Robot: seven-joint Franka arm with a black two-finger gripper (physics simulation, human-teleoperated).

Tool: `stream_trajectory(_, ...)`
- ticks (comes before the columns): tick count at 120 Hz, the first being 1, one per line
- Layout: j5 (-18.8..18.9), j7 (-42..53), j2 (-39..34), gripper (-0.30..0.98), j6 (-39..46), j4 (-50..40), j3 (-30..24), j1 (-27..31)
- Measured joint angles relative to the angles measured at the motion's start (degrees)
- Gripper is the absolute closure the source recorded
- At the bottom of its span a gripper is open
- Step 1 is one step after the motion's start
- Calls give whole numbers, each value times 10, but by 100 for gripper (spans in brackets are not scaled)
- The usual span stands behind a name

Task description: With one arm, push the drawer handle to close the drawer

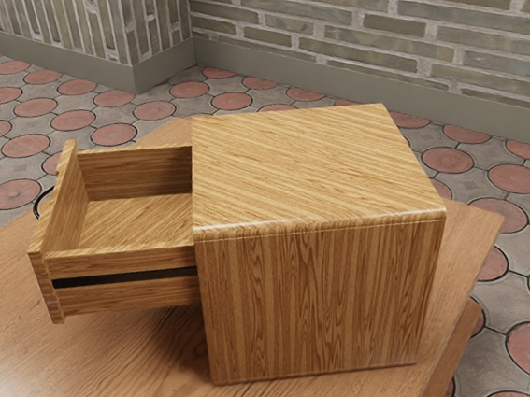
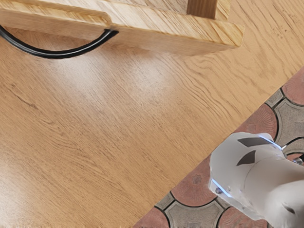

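The drawer (image 1: 136, 224) is wide open. I see one drawer, and its sides go into one wooden box (image 1: 315, 170). One bendy black handle (image 2: 58, 55) is on its front. One table (image 1: 136, 364) is under the box. I can't tell how open my claw is or what it holds.

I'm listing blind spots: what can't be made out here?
Exterior view: most of the black handle, hidden behind the drawer front.
Exterior view: the rear of the drawer, hidden inside the cabinet.
Wrist view: one end of the black handle, cut off by the edge.
Wrist view: part of the white arm, likewise.
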Motion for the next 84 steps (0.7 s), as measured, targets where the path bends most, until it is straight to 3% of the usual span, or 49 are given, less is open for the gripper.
stream_trajectory(38,38,27,55,63,115,-81,6,5)
stream_trajectory(84,39,46,102,77,218,-108,17,5)
